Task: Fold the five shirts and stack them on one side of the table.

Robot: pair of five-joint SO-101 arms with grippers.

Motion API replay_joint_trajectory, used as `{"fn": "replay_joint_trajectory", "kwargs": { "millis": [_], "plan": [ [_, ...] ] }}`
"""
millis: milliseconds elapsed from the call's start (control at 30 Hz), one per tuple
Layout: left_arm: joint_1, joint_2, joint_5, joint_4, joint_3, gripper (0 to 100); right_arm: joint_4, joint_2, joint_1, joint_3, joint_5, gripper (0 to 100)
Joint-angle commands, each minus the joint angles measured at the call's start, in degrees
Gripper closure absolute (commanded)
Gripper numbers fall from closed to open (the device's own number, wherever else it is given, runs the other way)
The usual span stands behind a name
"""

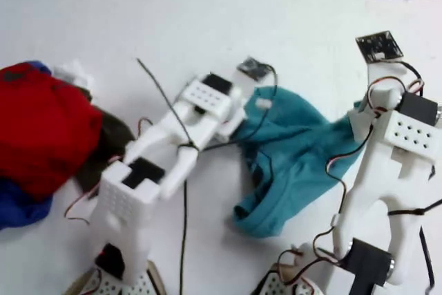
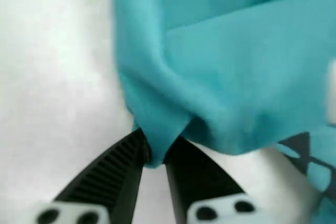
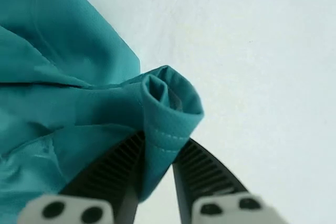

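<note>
A teal shirt (image 1: pixel 293 164) lies crumpled on the white table between the two arms. My left gripper (image 2: pixel 154 153) is shut on a fold of the teal shirt (image 2: pixel 220 72), pinching its edge between black fingers (image 2: pixel 113 169). In the high view the left gripper (image 1: pixel 242 117) sits at the shirt's left edge. My right gripper (image 3: pixel 157 156) is shut on a stitched hem of the teal shirt (image 3: pixel 58 93), which curls over the fingers (image 3: pixel 202 169). From above, the right gripper (image 1: pixel 359 124) is at the shirt's right corner.
A pile of shirts lies at the left side: a red one (image 1: pixel 41 126) on top, a blue one (image 1: pixel 17 205) and a dark one (image 1: pixel 107 146) beneath. A black cable (image 1: pixel 176 170) crosses the table (image 1: pixel 207 25) by the left arm. A small circuit board (image 1: pixel 378 46) sits behind the right arm.
</note>
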Motion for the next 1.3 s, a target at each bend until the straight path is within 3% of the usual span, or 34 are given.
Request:
{"fn": "replay_joint_trajectory", "kwargs": {
  "millis": [0,233,367,567,867,1067,1267],
  "plan": [
    [-5.89,-6.95,-0.35,4.66,-3.91,98,-0.92,-2.33,-3.65,-3.08,-5.98,97.9],
    [-18.99,-16.97,-6.95,14.33,-10.07,98,-0.92,-1.98,-15.87,-14.15,-7.65,97.9],
    [-22.95,-22.24,-9.41,20.48,-14.37,98,-0.92,-2.24,-20.97,-21.36,-7.65,97.9],
    [-25.14,-30.68,-10.73,27.69,-23.34,98,-0.75,-2.33,-21.93,-34.02,-8.70,97.9],
    [-27.08,-47.30,-10.55,27.78,-29.67,98,2.33,-2.42,-22.02,-55.56,-8.35,97.9],
    [-27.08,-52.57,-10.64,27.69,-27.21,98,9.98,-1.71,-22.11,-61.19,-8.62,97.9],
    [-26.81,-52.48,-10.55,25.49,-9.63,98,23.60,-0.40,-28.09,-47.56,-8.62,97.9]
  ]
}}
